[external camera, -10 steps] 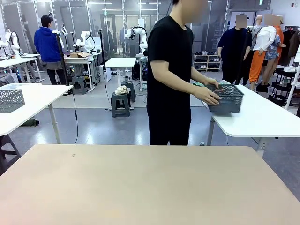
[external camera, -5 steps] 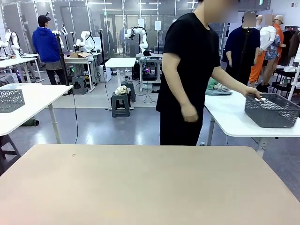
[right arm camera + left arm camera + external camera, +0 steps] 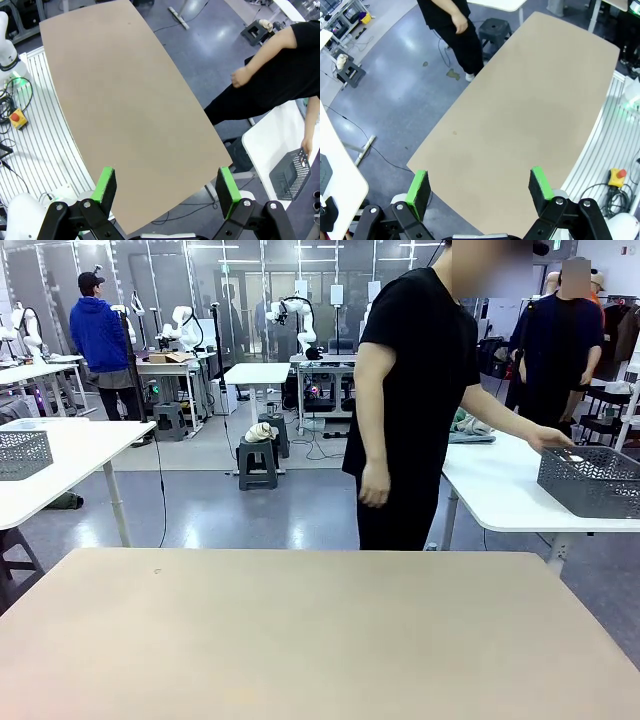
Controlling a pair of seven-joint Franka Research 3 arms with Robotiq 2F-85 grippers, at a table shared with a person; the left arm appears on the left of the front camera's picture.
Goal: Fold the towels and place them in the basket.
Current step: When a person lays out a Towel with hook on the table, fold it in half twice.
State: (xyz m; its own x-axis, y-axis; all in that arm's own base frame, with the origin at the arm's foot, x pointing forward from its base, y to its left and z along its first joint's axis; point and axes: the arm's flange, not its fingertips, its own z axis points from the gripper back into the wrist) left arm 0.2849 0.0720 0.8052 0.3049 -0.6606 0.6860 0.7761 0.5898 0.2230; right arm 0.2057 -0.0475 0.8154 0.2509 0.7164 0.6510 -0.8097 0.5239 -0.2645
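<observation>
Front view showed basket (image 3: 590, 483) and heaped towels (image 3: 470, 428) on a side counter (image 3: 495, 490), nothing started; left tool (image 3: 479, 184) and right tool (image 3: 167, 186) gaped empty.

Tan tabletop (image 3: 320, 640) in foreground; white tables (image 3: 70, 455) left and right; glossy grey floor (image 3: 230, 515); dark stool (image 3: 257, 465) mid-room

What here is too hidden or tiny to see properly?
Basket: front view, the picture's right edge cuts it off; its wall hides most of its inside.
Towels: front view, far-off small heap, partly behind the person's arm; number and tags unreadable.
</observation>
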